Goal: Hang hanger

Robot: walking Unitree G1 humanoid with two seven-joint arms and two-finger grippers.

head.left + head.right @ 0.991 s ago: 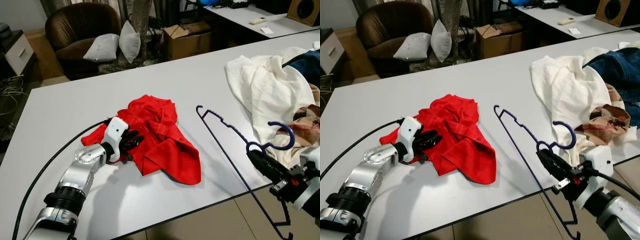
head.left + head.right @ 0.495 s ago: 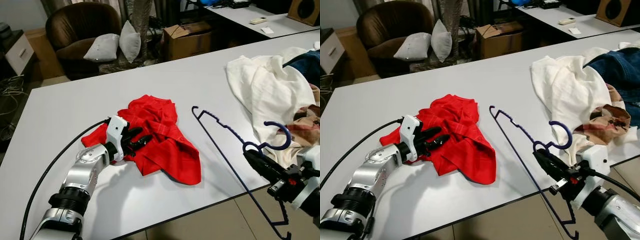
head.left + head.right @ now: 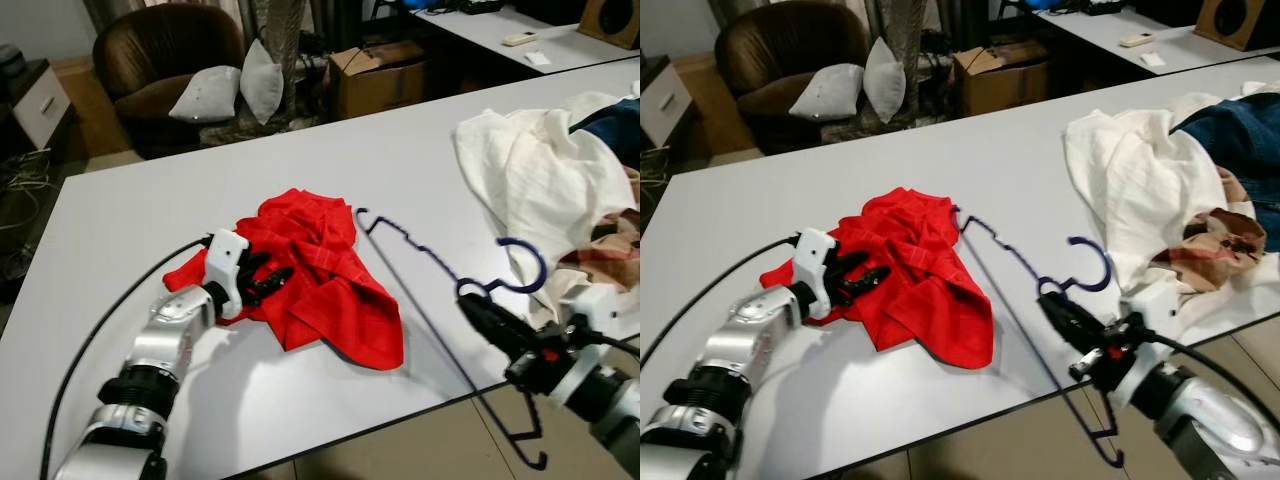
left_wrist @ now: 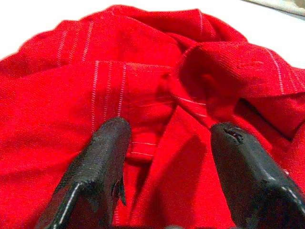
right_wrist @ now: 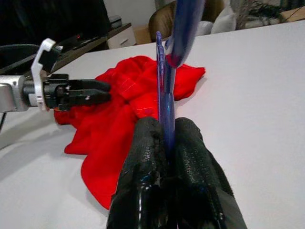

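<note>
The hanger (image 3: 420, 262) was a thin blue frame — judged light, stiff and springy, its smooth wire likely to twist or slip in a pinch. The right gripper (image 5: 164, 131) had its two fingers closed tight on the neck just below the hook (image 3: 522, 268), which looked the soundest place to hold it, since there the frame cannot swing far. So held, the hanger stood tilted over the table (image 3: 130, 220), its far shoulder just beside the shirt (image 3: 320, 270) and its lower bar hanging past the table's near edge. The shirt was soft red cloth with fine pale stripes, crumpled in a heap, limp and sure to sag — best taken by a fold near the collar, though the collar could not be picked out for certain. The left gripper (image 4: 164, 143) rested on the shirt's near side with its fingers spread wide, cloth between them but nothing pinched. The table was white, smooth and flat, offering little grip to cloth or wire. To the right lay a pile (image 3: 540, 170) of white and other clothes. Beyond the table stood a brown armchair (image 3: 160, 55) with grey cushions (image 3: 205, 95), and a cardboard box (image 3: 375, 75) on the floor.
</note>
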